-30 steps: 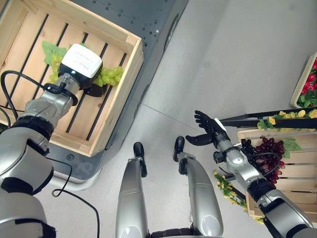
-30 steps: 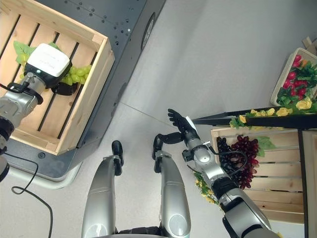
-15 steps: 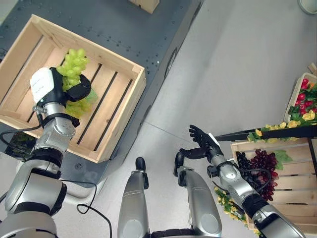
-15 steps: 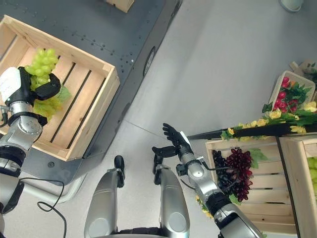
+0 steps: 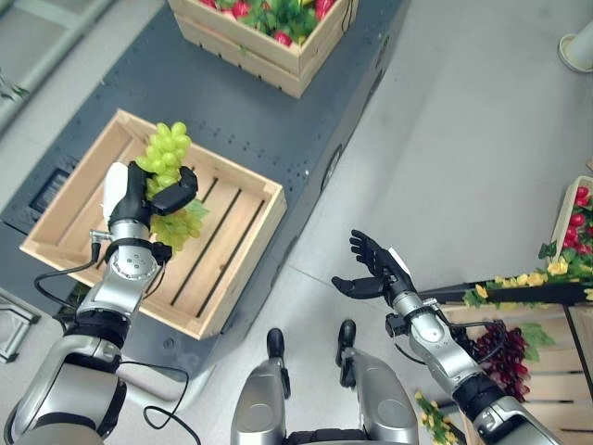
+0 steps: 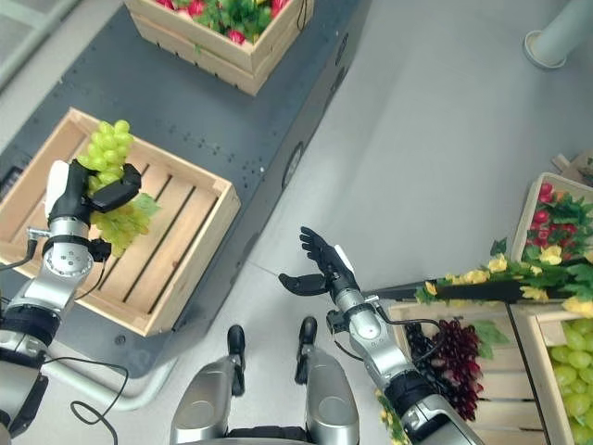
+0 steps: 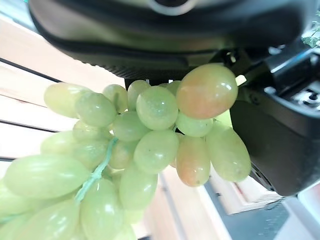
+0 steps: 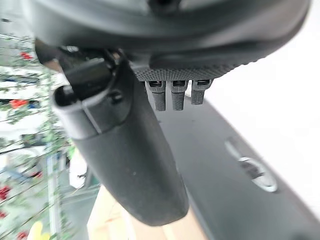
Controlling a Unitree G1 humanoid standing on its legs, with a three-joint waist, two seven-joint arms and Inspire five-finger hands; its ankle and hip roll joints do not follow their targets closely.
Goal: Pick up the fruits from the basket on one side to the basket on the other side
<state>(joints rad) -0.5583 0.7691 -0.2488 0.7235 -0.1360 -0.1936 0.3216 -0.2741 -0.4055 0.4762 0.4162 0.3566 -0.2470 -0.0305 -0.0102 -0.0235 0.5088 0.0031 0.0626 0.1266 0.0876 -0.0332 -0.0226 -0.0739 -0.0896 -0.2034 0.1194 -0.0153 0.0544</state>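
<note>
The green grape bunch (image 5: 165, 158) is pinched in the left robot hand (image 5: 139, 190), thumb and fingers curled round its upper part so the leaf and lower grapes hang free above the slatted wooden crate (image 5: 236, 264), clear of its near-left corner on the dark platform (image 5: 306, 130). This looks like a lift meant to carry it across. The right robot hand (image 5: 375, 273) waits over the floor with fingers spread and empty, near the right-side crate of dark grapes (image 5: 500, 352).

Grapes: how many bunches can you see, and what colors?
4. A green bunch in the left hand above the slatted crate; a black bunch and a dark red bunch in the crate on the right; another green bunch at the right edge. More may be hidden.
</note>
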